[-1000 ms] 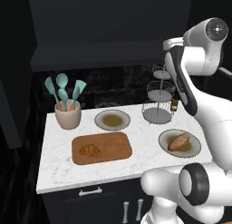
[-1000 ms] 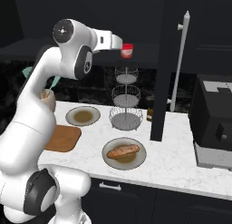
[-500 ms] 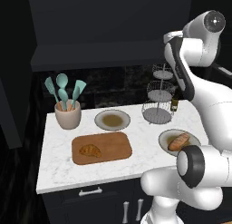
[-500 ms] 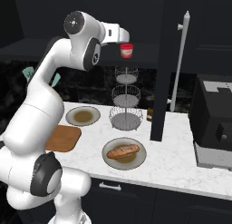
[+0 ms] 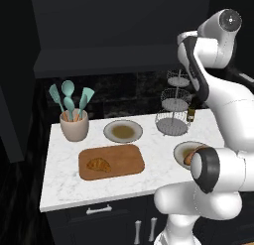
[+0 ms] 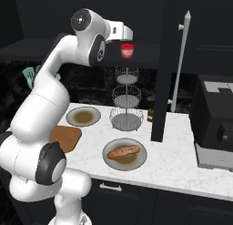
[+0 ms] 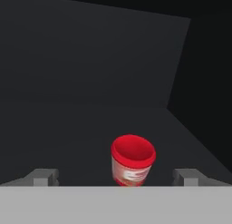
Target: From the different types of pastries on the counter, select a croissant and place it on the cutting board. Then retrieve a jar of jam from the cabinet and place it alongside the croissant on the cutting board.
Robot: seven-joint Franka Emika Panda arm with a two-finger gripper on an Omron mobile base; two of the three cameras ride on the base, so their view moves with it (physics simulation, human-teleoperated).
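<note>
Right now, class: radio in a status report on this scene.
Gripper open, short of jar of jam in cabinet. Croissant on cutting board. Nothing blocking.

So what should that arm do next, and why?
Probably ease forward a little and close on the jar of jam. The croissant already lies on the cutting board, and the open gripper has its fingertips just short of the jar, not touching it.

Kitchen, marble counter [image 5: 64, 174], utensil crock [image 5: 74, 125], plates, likely coffee machine [image 6: 214, 124]
</note>
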